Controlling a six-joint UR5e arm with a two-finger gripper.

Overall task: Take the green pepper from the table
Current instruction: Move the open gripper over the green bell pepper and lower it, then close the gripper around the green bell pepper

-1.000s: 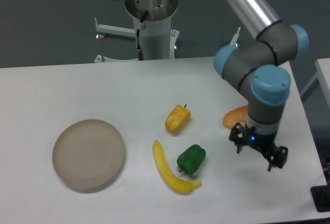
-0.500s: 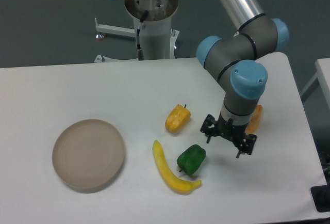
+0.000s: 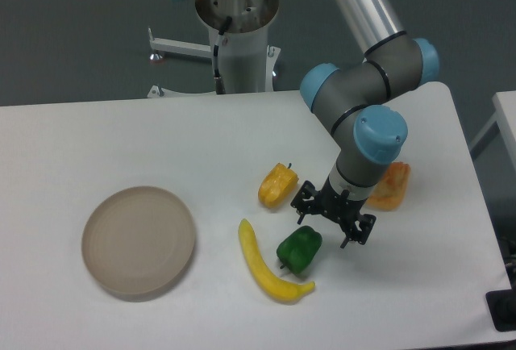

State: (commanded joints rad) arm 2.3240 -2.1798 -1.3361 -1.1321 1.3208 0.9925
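The green pepper (image 3: 299, 249) is small, glossy and dark green. It lies on the white table (image 3: 121, 140) in front of centre, close to the yellow banana. My gripper (image 3: 329, 223) hangs just above and to the right of the pepper, fingers pointing down and spread apart. It holds nothing. The pepper is fully in view.
A yellow banana (image 3: 264, 266) curves along the pepper's left and front. A yellow pepper (image 3: 277, 185) lies just behind. An orange pepper piece (image 3: 390, 188) lies to the right, partly behind the arm. A beige round plate (image 3: 139, 241) sits at the left. The robot base (image 3: 239, 35) stands at the back.
My gripper has moved left across the table, from near the right edge to just above the green pepper's right side. The orange piece is uncovered again. The objects have not moved.
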